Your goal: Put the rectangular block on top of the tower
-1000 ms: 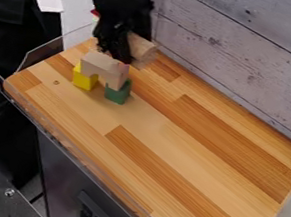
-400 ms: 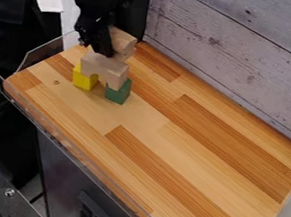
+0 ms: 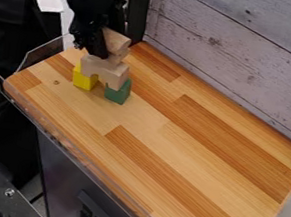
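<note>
At the upper left of the camera view, my gripper (image 3: 100, 50) is shut on a natural-wood block (image 3: 116, 42), whose end juts out to the right of the fingers. Just below is the tower: a beige wooden bridge-shaped piece (image 3: 104, 70) spans a yellow block (image 3: 83, 78) on the left and a green block (image 3: 117, 93) on the right. The held block is tilted and sits over the rear part of the bridge piece; whether they touch I cannot tell. The fingers hide part of the held block.
The wooden tabletop (image 3: 163, 148) stretches to the right and front of the tower. A low clear rim (image 3: 69, 146) runs along its left and front edges, and a grey plank wall (image 3: 242, 58) stands behind it.
My gripper has moved left with the wooden block, from behind the tower's right side to over its rear. The tower pieces have stayed in place.
</note>
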